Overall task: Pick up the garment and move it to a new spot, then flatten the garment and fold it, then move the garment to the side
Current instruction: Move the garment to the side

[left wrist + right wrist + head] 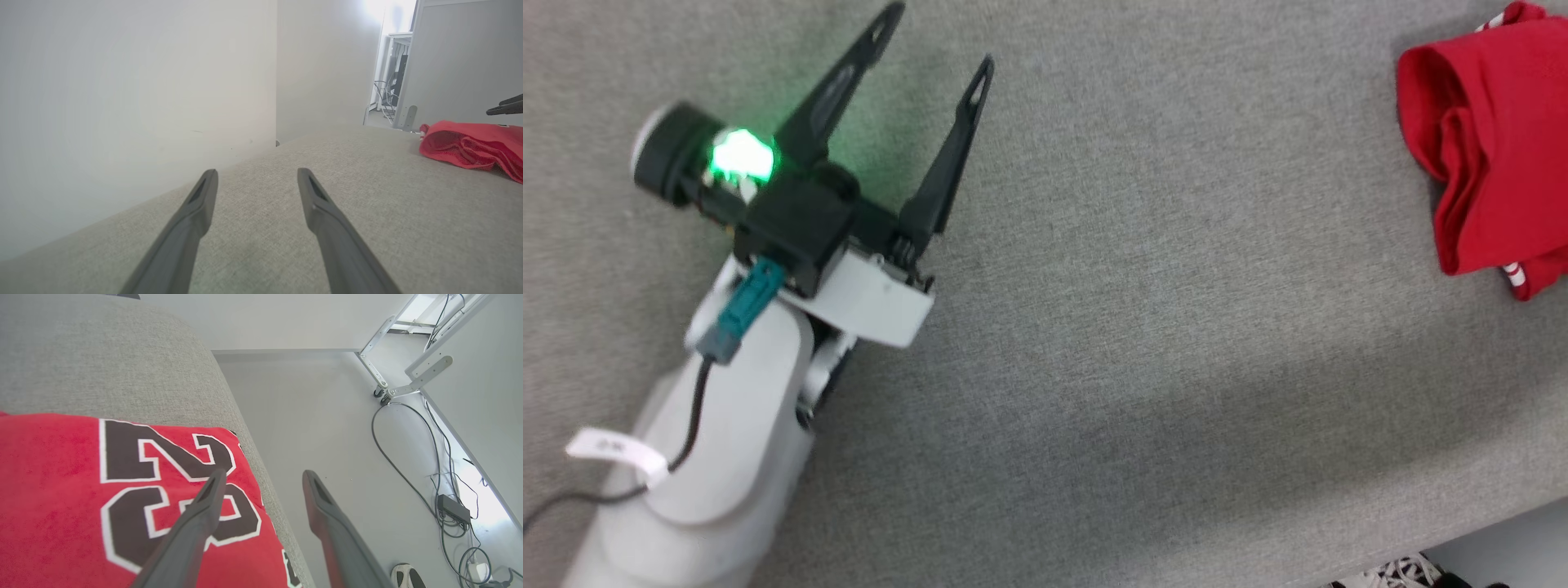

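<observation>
The garment [1494, 147], red with striped trim, lies bunched and folded at the far right of the grey fabric tabletop [1176, 286]. My left gripper [941, 37] hovers open over bare fabric at the upper left, far from it. In the left wrist view the gripper [257, 173] holds nothing and the garment [470, 145] sits off to the right. My right gripper [263, 473] stands open and empty above the garment [61, 490], over its black number 23, at the table's edge. Its fingers [508, 108] also show above the cloth in the left wrist view.
The table edge [253, 449] drops to a pale floor just beside the garment. Cables and a power brick [451, 508] lie on that floor, along with a shoe [406, 575]. A white wall [122, 102] rises behind the table.
</observation>
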Available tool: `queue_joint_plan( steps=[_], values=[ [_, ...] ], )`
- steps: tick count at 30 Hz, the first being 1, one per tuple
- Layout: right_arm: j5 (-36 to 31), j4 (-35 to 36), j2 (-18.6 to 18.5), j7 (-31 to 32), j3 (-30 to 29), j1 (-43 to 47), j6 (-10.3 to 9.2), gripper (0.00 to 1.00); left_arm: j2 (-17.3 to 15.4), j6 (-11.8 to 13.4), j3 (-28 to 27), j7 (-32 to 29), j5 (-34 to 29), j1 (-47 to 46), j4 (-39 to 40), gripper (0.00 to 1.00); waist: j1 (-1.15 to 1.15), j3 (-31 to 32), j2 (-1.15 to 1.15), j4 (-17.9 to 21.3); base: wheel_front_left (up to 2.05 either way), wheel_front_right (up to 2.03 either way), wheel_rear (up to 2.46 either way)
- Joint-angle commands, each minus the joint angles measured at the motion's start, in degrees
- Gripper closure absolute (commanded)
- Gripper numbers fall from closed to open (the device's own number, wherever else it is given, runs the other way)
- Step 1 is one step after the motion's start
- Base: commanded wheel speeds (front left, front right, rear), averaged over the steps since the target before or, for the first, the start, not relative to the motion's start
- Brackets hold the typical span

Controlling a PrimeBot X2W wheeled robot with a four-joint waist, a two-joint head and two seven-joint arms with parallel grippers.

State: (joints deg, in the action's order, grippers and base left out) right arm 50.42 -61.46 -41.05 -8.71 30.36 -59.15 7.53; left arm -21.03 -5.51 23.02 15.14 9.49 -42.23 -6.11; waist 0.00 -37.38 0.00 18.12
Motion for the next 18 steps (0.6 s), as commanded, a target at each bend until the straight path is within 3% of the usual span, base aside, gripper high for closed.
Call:
queue_joint_plan(
  steps=[1,12,18],
  values=[
    [0.00,0.47,-0.24,-0.47,1.11,1.20,-0.10,0.00,0.41,0.55,-0.47,-0.03,0.39,1.99,0.28,0.00,0.00,2.87,0.00,-1.11,0.00,0.00,0.00],
    [-1.15,9.92,-0.48,-5.72,9.99,7.58,-0.10,0.00,5.56,2.61,-8.07,-0.03,2.94,19.74,0.26,0.00,0.00,15.07,0.00,-6.25,0.00,0.00,0.00],
    [-1.64,13.90,1.50,-6.44,9.32,12.78,-0.10,0.00,9.62,1.50,-13.66,-0.03,3.40,28.43,-0.74,0.00,0.00,20.72,0.00,-10.06,0.00,0.00,0.00]
  ],
)
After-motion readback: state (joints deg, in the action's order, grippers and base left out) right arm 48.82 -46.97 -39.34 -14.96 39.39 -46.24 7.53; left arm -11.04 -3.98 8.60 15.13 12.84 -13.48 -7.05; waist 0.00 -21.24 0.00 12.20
